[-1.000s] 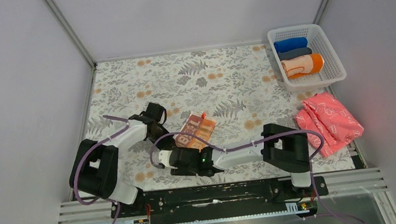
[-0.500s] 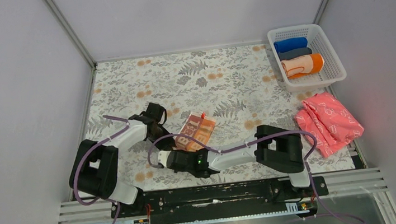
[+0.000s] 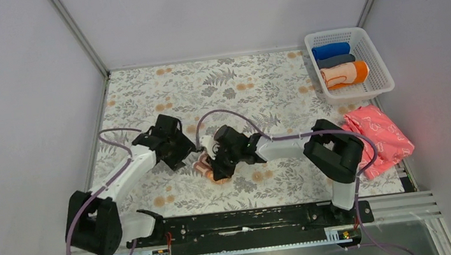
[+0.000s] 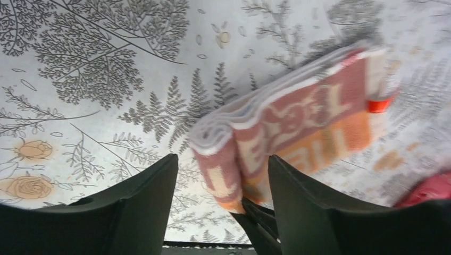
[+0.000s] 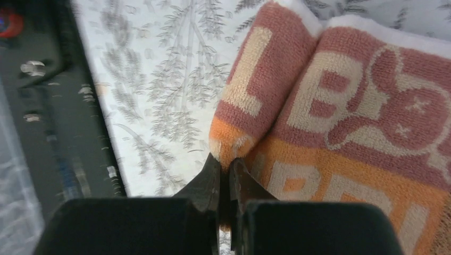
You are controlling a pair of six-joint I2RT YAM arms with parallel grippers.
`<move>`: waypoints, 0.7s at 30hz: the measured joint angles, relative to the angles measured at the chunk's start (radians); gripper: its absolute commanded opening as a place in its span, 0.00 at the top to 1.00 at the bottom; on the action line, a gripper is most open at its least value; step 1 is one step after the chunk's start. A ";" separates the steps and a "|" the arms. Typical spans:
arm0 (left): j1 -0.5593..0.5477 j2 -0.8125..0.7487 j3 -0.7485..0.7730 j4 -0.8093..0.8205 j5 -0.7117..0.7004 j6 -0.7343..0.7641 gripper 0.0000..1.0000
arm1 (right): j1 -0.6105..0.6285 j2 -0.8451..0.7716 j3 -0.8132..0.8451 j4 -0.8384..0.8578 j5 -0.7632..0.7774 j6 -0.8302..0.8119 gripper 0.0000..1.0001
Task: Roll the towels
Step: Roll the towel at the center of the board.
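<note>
The pink and orange towel (image 4: 298, 122) with cream lettering lies partly folded over on the floral table; it shows small between the two grippers (image 3: 204, 166). My right gripper (image 5: 224, 159) is shut on the orange edge of the towel's (image 5: 340, 106) folded-over end. My left gripper (image 4: 222, 159) is open, its fingers (image 4: 143, 196) standing either side of that same end without touching it. From above, the left gripper (image 3: 188, 149) is just left of the right gripper (image 3: 217, 167). The orange-bordered towel (image 3: 345, 74) lies rolled in the basket.
A white basket (image 3: 382, 84) at the far right also holds a blue roll (image 3: 331, 50) and a dark grey roll (image 3: 336, 61). A crumpled pink cloth (image 3: 375, 139) lies in front of it. Grey walls close in the table.
The right gripper has shut on the towel's edge. The left gripper has opened and shifted slightly.
</note>
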 measured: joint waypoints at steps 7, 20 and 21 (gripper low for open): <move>0.001 -0.230 -0.099 0.019 -0.027 -0.010 0.29 | -0.117 0.050 -0.093 0.271 -0.415 0.261 1.00; 0.001 -0.383 -0.337 0.103 0.072 -0.052 0.28 | -0.247 0.261 -0.269 0.904 -0.659 0.859 1.00; 0.000 -0.386 -0.350 0.111 0.084 -0.057 0.28 | -0.256 0.271 -0.272 0.927 -0.664 0.886 1.00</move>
